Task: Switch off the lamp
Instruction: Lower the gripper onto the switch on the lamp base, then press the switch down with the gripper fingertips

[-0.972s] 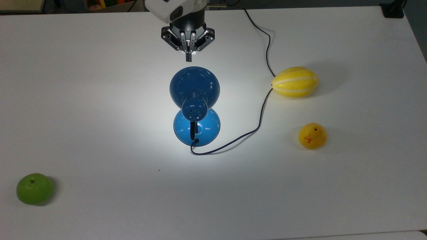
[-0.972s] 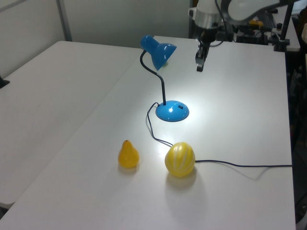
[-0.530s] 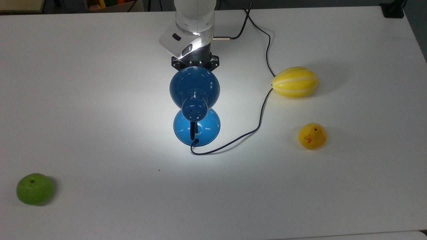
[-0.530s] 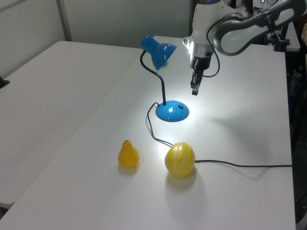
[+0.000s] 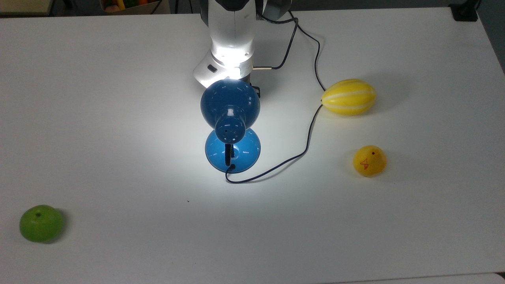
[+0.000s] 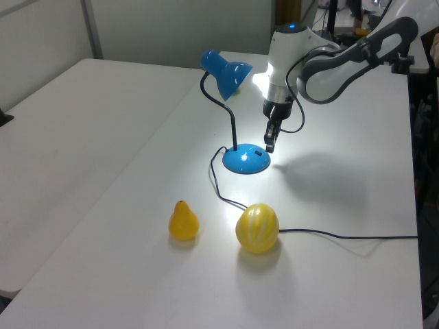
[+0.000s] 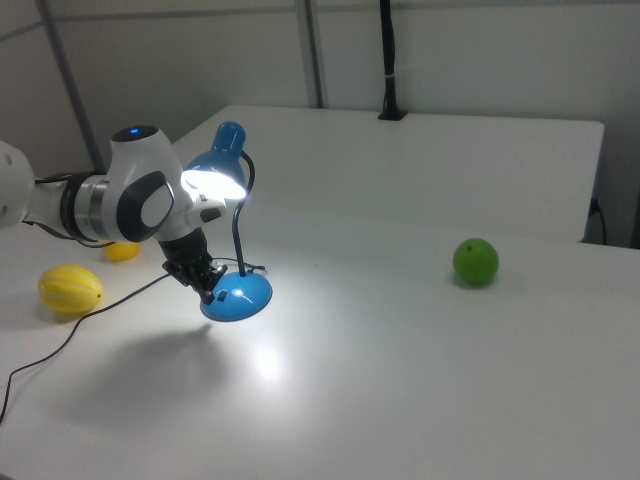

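Jaws [image 6: 270, 142] closed, empty, just above lamp [image 6: 246, 158] base rim | lamp lit | table [image 5: 118, 236] open around

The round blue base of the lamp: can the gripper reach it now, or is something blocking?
Probably yes. The gripper hangs just above the glossy blue lamp's round base, under the lit dome shade, with nothing between them.

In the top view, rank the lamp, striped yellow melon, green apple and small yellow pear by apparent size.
1. lamp, by far the largest; its shade stands nearer the camera
2. striped yellow melon
3. green apple
4. small yellow pear, slightly smaller than the apple
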Available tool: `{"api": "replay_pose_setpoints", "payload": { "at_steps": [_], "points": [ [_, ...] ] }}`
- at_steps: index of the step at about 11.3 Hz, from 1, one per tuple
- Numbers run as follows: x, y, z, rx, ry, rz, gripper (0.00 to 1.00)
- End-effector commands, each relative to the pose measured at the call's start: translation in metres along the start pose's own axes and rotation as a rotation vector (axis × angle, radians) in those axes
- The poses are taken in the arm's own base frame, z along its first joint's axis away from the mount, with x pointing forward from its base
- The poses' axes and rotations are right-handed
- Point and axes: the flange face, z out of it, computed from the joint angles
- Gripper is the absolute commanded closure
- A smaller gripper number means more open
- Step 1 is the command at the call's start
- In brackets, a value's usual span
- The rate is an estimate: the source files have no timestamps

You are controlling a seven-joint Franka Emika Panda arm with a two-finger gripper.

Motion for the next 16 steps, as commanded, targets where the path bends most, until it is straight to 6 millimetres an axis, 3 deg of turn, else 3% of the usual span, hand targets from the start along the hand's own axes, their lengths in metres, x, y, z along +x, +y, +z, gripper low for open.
{"api": "replay_pose_setpoints", "payload": {
  "at_steps": [1, 16],
  "points": [
    [0.006, -0.002, 0.008, 0.003, 0.084, -0.015, 1.0],
    [0.005, 0.002, 0.02, 0.002, 0.089, 0.013, 1.0]
  ]
}}
